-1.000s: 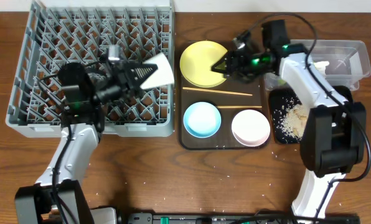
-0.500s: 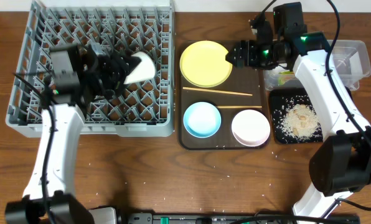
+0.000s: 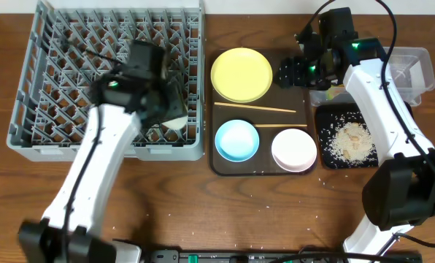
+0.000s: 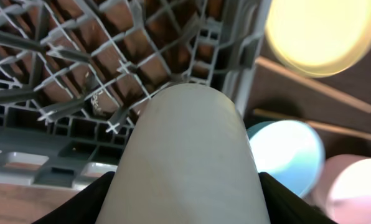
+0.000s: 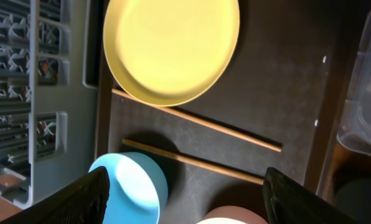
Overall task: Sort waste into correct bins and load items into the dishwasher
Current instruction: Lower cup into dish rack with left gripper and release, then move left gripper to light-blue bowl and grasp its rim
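Note:
My left gripper (image 3: pixel 171 117) is shut on the small white cup (image 3: pixel 176 124) and holds it over the front right corner of the grey dish rack (image 3: pixel 71 73). In the left wrist view the cup (image 4: pixel 188 155) fills the space between the jaws (image 4: pixel 185 208). My right gripper (image 3: pixel 292 73) is open and empty, hovering right of the yellow plate (image 3: pixel 241 74). In the right wrist view its jaws (image 5: pixel 195 199) spread above the chopsticks (image 5: pixel 198 124), the light-blue bowl (image 5: pixel 132 186) and the white bowl (image 5: pixel 232 218). Rice crumbs (image 3: pixel 349 139) lie in the black tray (image 3: pixel 325 157). Wrapper and napkin are not clearly visible.
The plate, the chopsticks (image 3: pixel 255 108), the light-blue bowl (image 3: pixel 236 139) and the white bowl (image 3: pixel 294 149) sit on the brown serving tray (image 3: pixel 212 164). The clear tub (image 3: pixel 411 62) stands at the far right behind the black tray. Small crumbs dot the table's front.
My left arm has swung the cup from the rack's middle toward its front right corner. My right gripper has drawn back from the plate's edge to the right.

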